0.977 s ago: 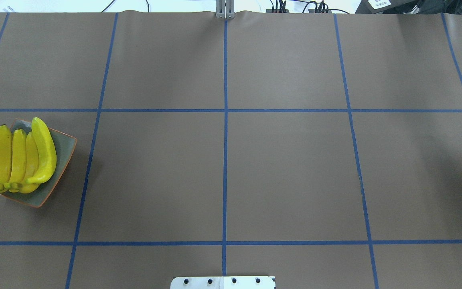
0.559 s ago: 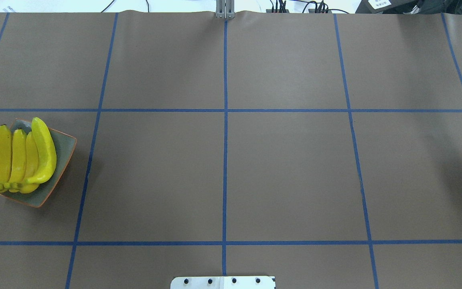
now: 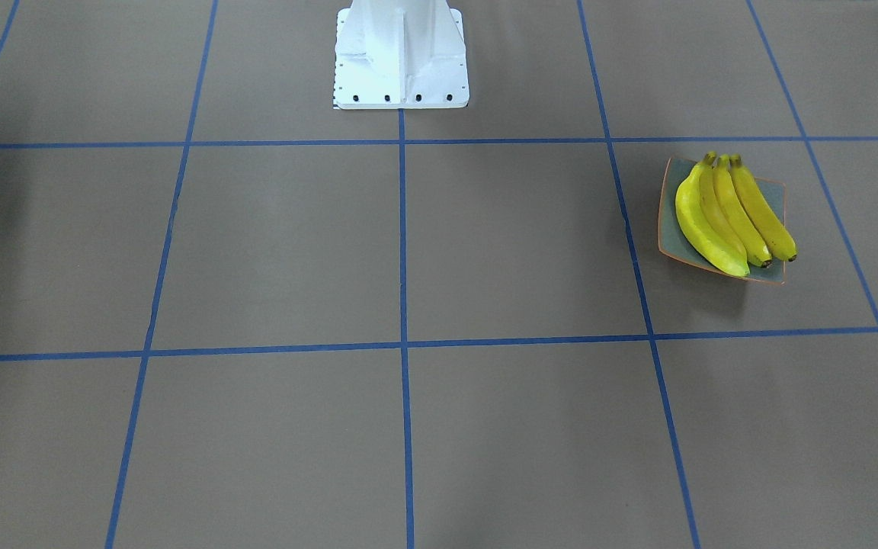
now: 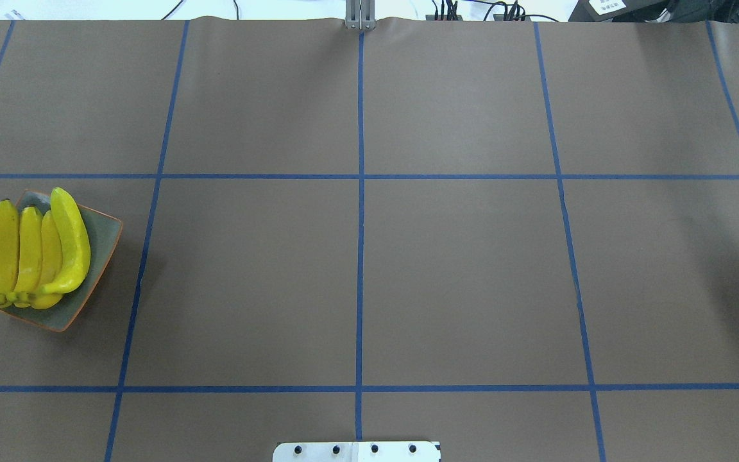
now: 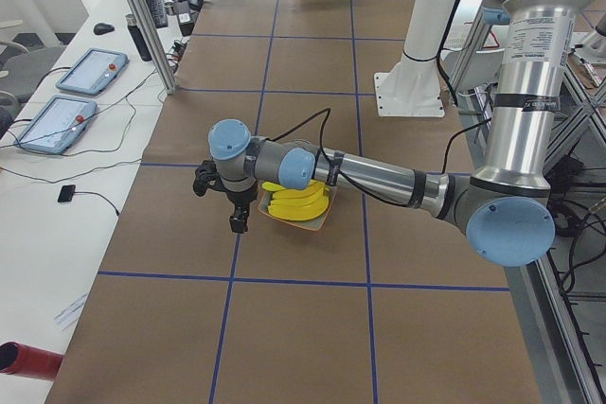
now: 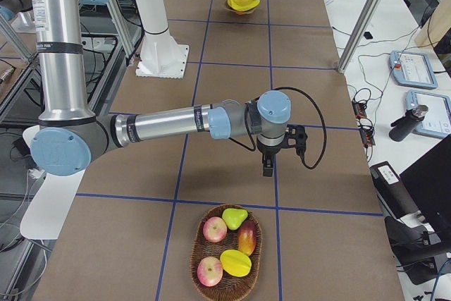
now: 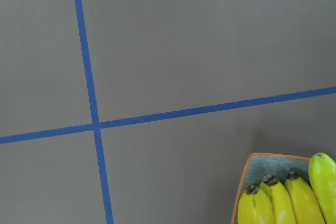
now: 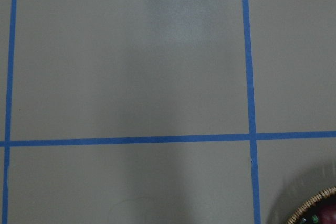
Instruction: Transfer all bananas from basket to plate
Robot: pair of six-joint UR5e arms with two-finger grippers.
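Observation:
Several yellow bananas (image 4: 36, 256) lie side by side on the square grey-green plate (image 4: 105, 234) at the table's left end. They also show in the front view as bananas (image 3: 728, 213) on the plate (image 3: 668, 229). My left gripper (image 5: 237, 222) hangs just beside the plate, on the side away from my base; it is open. The woven basket (image 6: 194, 259) sits at the table's right end and holds apples, a pear and a yellow fruit. My right gripper (image 6: 267, 168) hovers a little short of the basket; it is open.
Blue tape lines divide the brown table cover into squares. My white base plate (image 3: 401, 53) stands at the middle of the near edge. A side bench with tablets (image 5: 90, 71) and cables runs along the far side, and aluminium posts (image 6: 366, 12) stand there.
A black part at the right edge of the overhead view has moved out of sight. The bananas and the plate have not moved.

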